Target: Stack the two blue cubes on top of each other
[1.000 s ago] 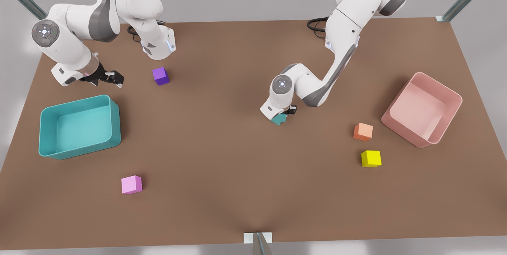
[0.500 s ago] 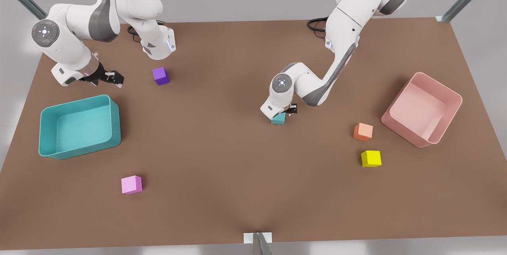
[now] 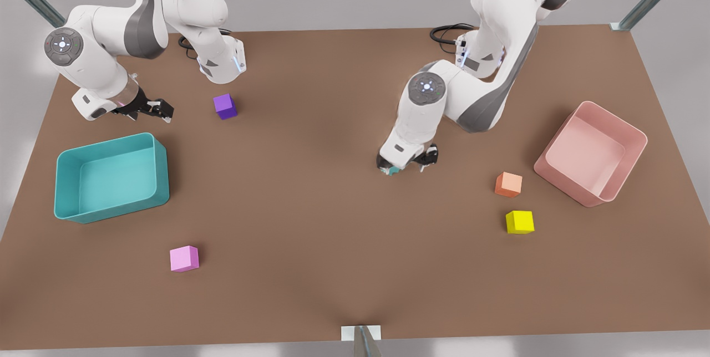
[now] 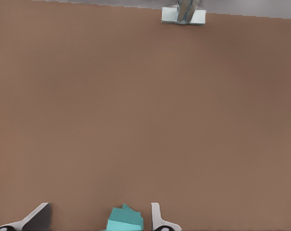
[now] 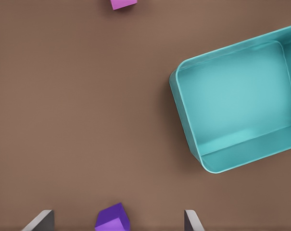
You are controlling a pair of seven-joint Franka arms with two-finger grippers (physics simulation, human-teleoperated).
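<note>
Two blue cubes (image 4: pixel 125 220) stacked askew, corners misaligned.

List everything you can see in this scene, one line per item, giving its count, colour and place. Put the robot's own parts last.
table: one, brown, under everything
blue cubes: two teal shapes overlapping, mid-table below the left gripper; stacking unclear
purple cube: one, purple, far side, towards the front view's left
pink cube: one, pink, near side, front view's left
orange cube: one, orange, beside the pink bin
yellow cube: one, yellow, just nearer than the orange cube
teal bin: one, teal, front view's left
pink bin: one, pink, front view's right
left gripper: open, over the blue cubes
right gripper: open, waiting beyond the teal bin
</note>
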